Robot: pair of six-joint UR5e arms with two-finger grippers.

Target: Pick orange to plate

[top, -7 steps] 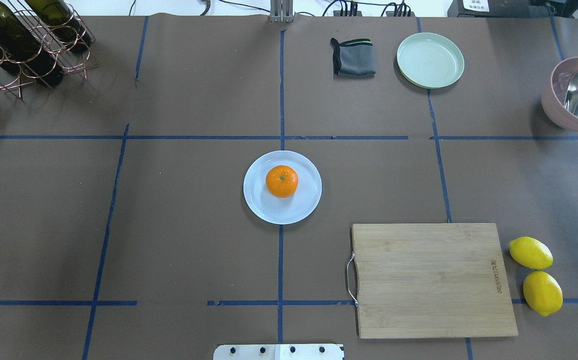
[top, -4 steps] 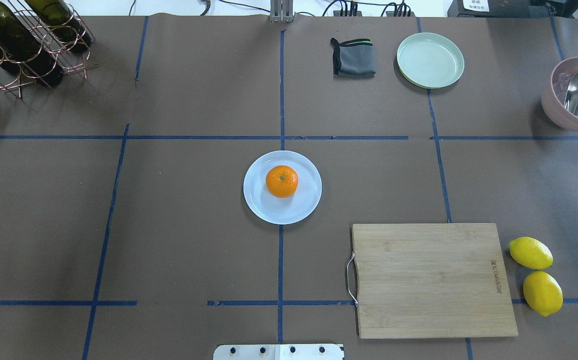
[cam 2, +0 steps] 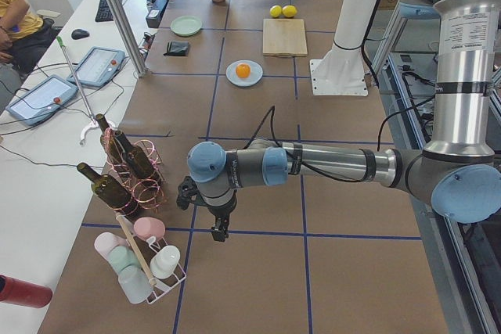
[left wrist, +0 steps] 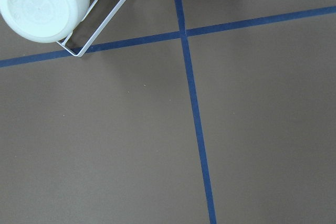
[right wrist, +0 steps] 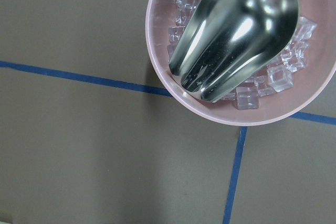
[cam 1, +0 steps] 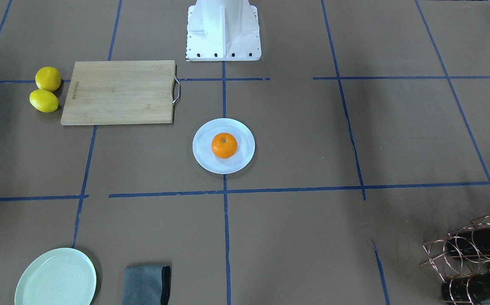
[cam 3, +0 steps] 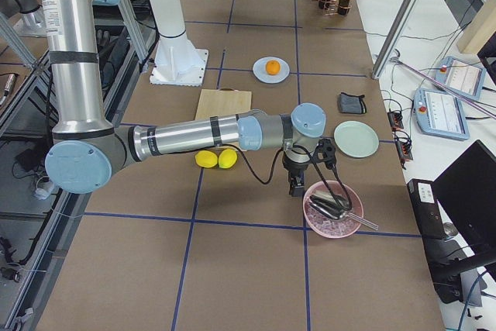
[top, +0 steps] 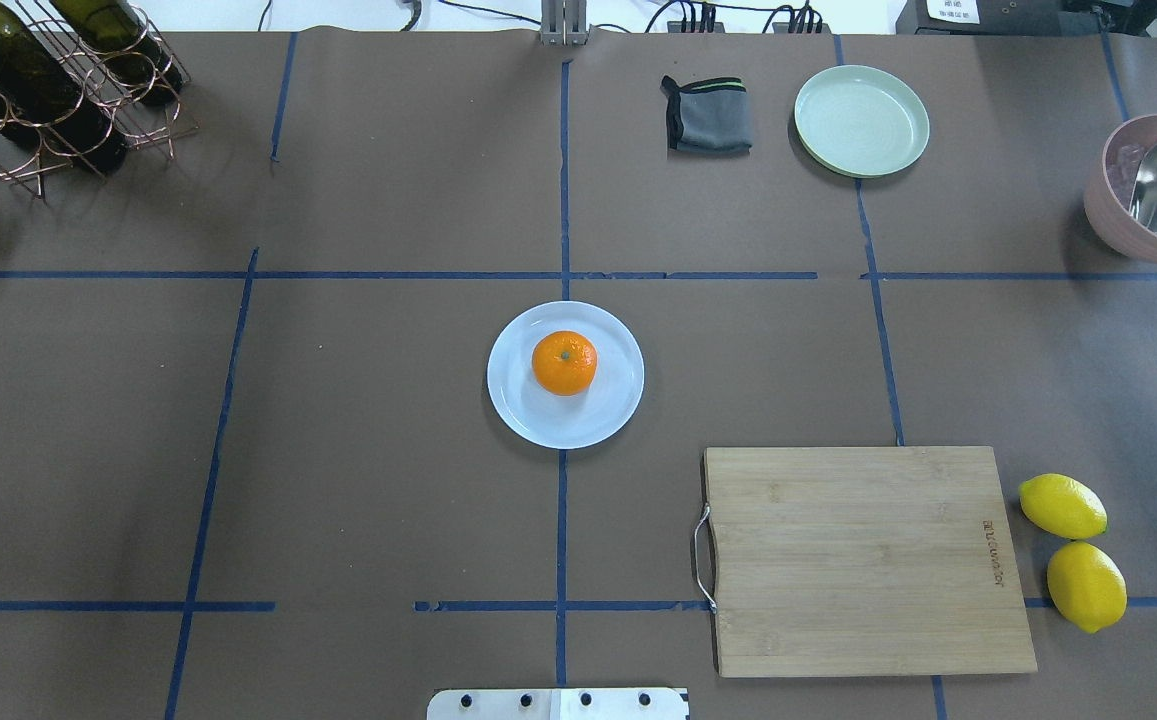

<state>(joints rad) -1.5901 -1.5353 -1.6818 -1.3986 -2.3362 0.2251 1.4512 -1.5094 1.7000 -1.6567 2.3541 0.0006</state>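
The orange (top: 564,362) lies stem-dimple up in the middle of the white plate (top: 538,425), at the table's centre; both also show in the front view as orange (cam 1: 224,145) and plate (cam 1: 204,156). Neither gripper is near it. The left gripper (cam 2: 219,228) hangs over bare table at the far left end, beside a cup rack. The right gripper (cam 3: 297,186) hovers at the far right end next to the pink bowl. Each shows only in a side view, so I cannot tell if either is open or shut.
A wooden cutting board (top: 868,560) and two lemons (top: 1073,550) lie front right. A pale green plate (top: 861,120) and grey cloth (top: 707,115) sit at the back. The pink bowl (right wrist: 157,51) holds ice and a metal scoop (right wrist: 236,30). A wine rack (top: 48,90) stands back left.
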